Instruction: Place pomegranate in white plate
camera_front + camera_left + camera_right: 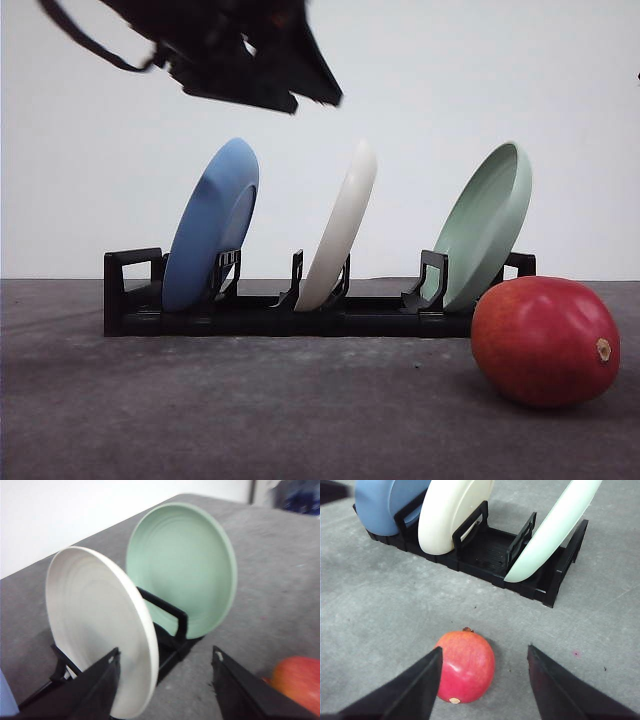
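The red pomegranate (pixel 545 340) lies on the grey table at the front right, just in front of the rack's right end. The white plate (pixel 340 230) stands on edge in the middle slot of a black rack (pixel 130 300). In the right wrist view my right gripper (pixel 485 650) is open above the pomegranate (pixel 467 667), which lies between the fingers, closer to one of them. In the left wrist view my left gripper (pixel 166 655) is open close to the white plate (pixel 95 625), with one finger (pixel 100 685) at its rim. The pomegranate (pixel 297 677) shows beyond the other finger.
A blue plate (pixel 212 225) leans in the rack's left slot and a pale green plate (pixel 488 225) in its right slot, close behind the fruit. My left arm (pixel 250 60) hangs above the blue and white plates. Bare grey table spreads in front of the rack.
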### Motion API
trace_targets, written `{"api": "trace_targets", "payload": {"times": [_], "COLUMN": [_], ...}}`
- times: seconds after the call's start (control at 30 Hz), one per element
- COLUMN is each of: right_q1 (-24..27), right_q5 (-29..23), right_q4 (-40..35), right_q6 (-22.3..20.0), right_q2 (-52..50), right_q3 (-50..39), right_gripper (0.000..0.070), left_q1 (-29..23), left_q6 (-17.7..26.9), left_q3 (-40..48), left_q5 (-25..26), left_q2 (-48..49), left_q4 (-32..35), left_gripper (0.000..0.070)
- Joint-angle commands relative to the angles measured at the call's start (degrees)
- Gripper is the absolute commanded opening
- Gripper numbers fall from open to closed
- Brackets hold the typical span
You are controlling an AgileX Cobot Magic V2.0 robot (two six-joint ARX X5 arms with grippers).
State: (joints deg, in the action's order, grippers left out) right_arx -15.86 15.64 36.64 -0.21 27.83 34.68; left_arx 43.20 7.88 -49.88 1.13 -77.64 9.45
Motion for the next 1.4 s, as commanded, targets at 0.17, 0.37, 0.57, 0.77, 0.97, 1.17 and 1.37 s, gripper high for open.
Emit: {"api": "trace_targets", "payload": {"times": [0.17,0.37,0.57,0.77,0.97,1.17,1.37], "right_q1": [-0.33,-0.31,-0.31,-0.31,-0.31,-0.31,-0.31], "right_q5": [-0.04,-0.09,-0.09,-0.09,-0.09,-0.45,-0.68], "right_q4": [-0.59,-0.57,-0.58,-0.59,-0.59,-0.59,-0.59], "right_q6": [-0.93,-2.13,-2.21,-2.21,-2.21,-2.21,-2.19], "right_q2": [0.13,0.13,0.13,0.13,0.13,0.13,0.13], "right_q3": [0.81,0.81,0.81,0.81,0.81,0.81,0.81], "right_gripper": [0.0339,0.0339,0.0339,0.0339,0.0339,0.0339,0.0339], "left_q1": [1.62,1.61,1.54,1.55,1.57,1.62,1.62], "left_q6": [-4.69,-8.59,-8.59,-8.67,-11.27,-15.07,-16.65], "left_q3": [-7.66,-12.28,-14.41,-14.41,-14.41,-14.41,-14.41], "left_q5": [-4.45,-8.75,-9.67,-10.28,-10.26,-10.22,-10.18], "left_q2": [-10.55,-17.71,-22.18,-22.7,-22.67,-22.14,-20.76], "left_q4": [0.58,0.46,0.68,0.74,0.76,0.7,0.52], "left_gripper": [0.0383,0.0383,0.0382,0.0256,0.0097,0.0006,0.0006]}}
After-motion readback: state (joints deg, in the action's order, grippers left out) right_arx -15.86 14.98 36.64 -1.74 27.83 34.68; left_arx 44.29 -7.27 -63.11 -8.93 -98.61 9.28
